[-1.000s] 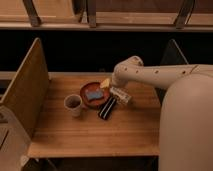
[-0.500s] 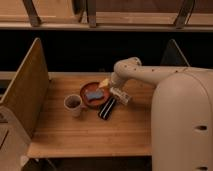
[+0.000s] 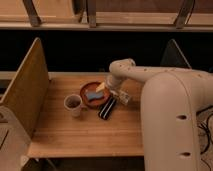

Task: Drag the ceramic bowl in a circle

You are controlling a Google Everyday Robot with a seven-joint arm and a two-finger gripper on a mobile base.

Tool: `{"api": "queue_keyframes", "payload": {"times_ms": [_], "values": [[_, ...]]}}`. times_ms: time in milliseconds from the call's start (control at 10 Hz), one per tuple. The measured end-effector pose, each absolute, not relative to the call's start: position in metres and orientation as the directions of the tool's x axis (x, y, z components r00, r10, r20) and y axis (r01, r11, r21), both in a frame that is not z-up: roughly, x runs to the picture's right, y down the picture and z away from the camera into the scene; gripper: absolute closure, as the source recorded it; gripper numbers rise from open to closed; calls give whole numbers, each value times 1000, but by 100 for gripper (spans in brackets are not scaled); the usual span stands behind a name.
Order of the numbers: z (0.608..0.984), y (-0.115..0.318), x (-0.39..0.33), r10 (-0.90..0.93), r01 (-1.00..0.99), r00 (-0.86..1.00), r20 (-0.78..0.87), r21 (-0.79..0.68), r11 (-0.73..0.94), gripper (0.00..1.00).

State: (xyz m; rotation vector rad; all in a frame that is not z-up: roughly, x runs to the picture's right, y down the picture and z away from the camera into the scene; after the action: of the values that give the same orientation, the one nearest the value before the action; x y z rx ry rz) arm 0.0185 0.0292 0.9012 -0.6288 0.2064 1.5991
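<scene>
— Where's the ceramic bowl (image 3: 85,98)?
— Centre of frame, on the table (image 3: 65,135). I see a blue piece (image 3: 93,95) in it. The white cup (image 3: 73,104) sits just lower left, dark inside.
— Gripper (image 3: 116,94)?
— At the bowl's right rim. I can't tell its grip.

the ceramic bowl (image 3: 86,100), shallow, round and terracotta, sits upright on the desk (image 3: 65,131), a blue rectangular piece (image 3: 93,95) inside; the hand (image 3: 111,93) is at its rim.
</scene>
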Motion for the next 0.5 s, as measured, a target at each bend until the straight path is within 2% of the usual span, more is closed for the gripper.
{"api": "queue_keyframes", "payload": {"times_ms": [500], "values": [[903, 39, 19, 853, -966, 9, -522, -226, -128, 20]]}}
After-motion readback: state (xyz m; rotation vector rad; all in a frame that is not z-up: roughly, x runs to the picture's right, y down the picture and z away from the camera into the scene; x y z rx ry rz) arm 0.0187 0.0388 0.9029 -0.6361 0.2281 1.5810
